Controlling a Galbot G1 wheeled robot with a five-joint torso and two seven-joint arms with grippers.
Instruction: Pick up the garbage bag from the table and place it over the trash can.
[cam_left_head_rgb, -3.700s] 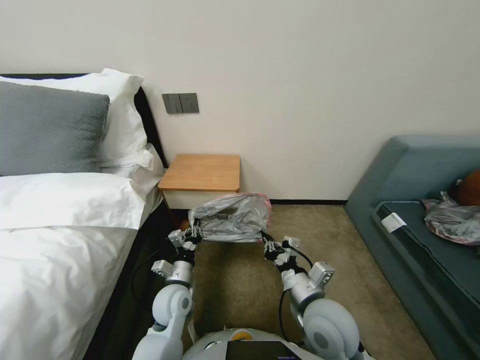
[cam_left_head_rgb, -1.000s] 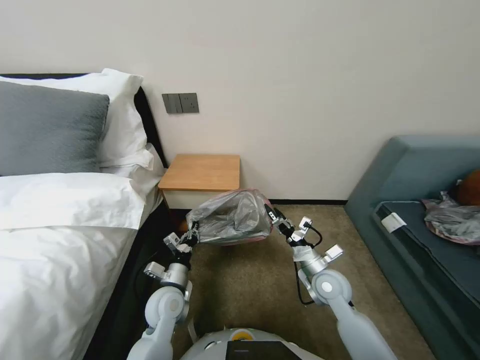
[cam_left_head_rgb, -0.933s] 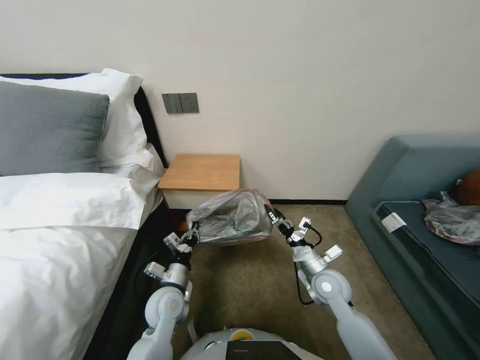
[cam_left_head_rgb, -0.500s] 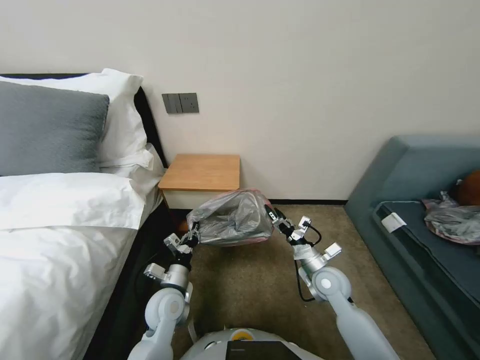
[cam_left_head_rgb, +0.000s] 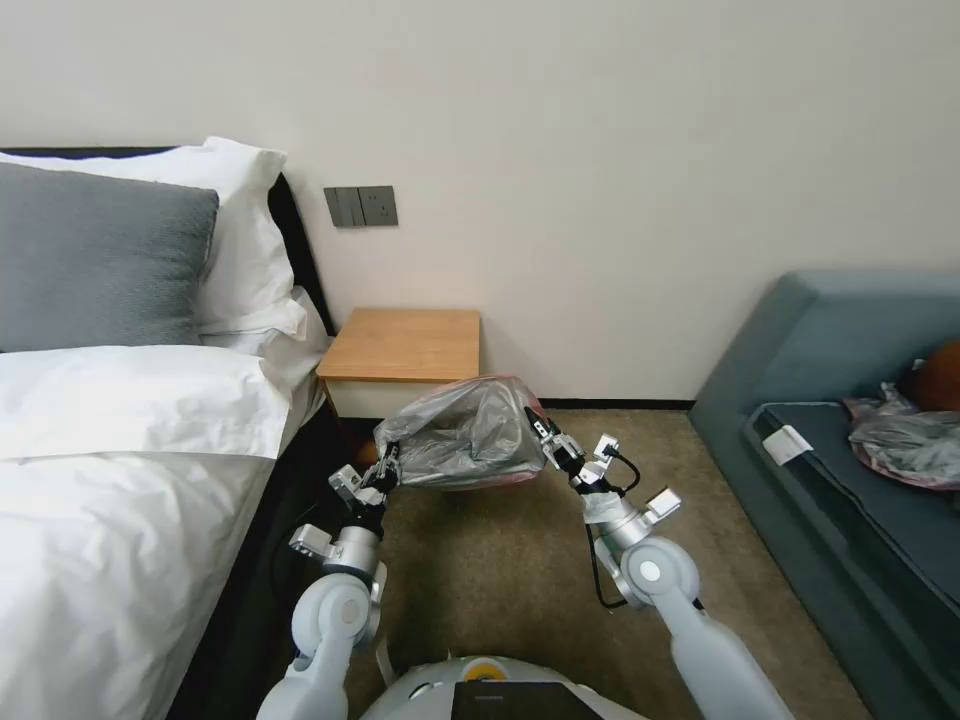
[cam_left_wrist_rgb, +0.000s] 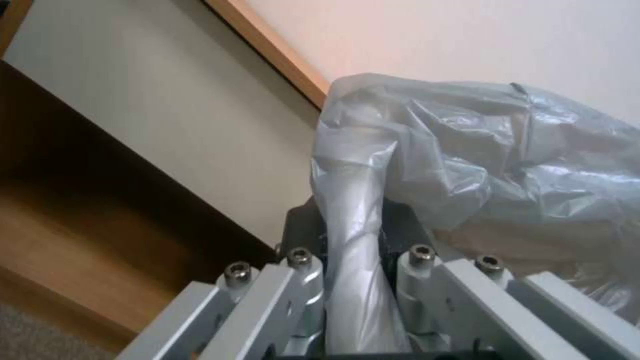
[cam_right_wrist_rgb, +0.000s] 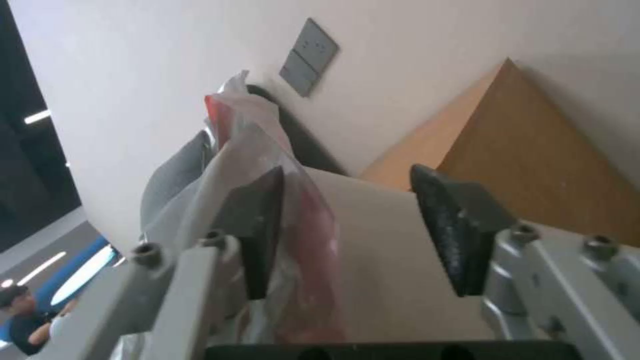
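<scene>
The garbage bag (cam_left_head_rgb: 465, 432), grey and wrinkly with a pink rim, hangs spread between my two grippers, low in front of the table (cam_left_head_rgb: 405, 345). My left gripper (cam_left_head_rgb: 385, 466) is shut on a twisted fold at the bag's left corner. In the left wrist view that fold of the garbage bag (cam_left_wrist_rgb: 353, 280) runs down between the closed fingers of the left gripper (cam_left_wrist_rgb: 353, 235). My right gripper (cam_left_head_rgb: 545, 440) sits at the bag's right side. The right wrist view shows the right gripper (cam_right_wrist_rgb: 347, 175) open, the pink rim (cam_right_wrist_rgb: 300, 260) lying against one pad (cam_right_wrist_rgb: 257, 225). The trash can is hidden.
A bed (cam_left_head_rgb: 120, 450) with white linen stands close on the left. A blue sofa (cam_left_head_rgb: 850, 420) on the right carries another grey-pink bag (cam_left_head_rgb: 905, 445) beside an orange-brown object (cam_left_head_rgb: 940, 375). Carpet (cam_left_head_rgb: 500, 580) lies open between them.
Since 3.7 s ago my right arm swung outward and its gripper rose to the bag's right side. The bag now looks rounder. Over the last second little has moved.
</scene>
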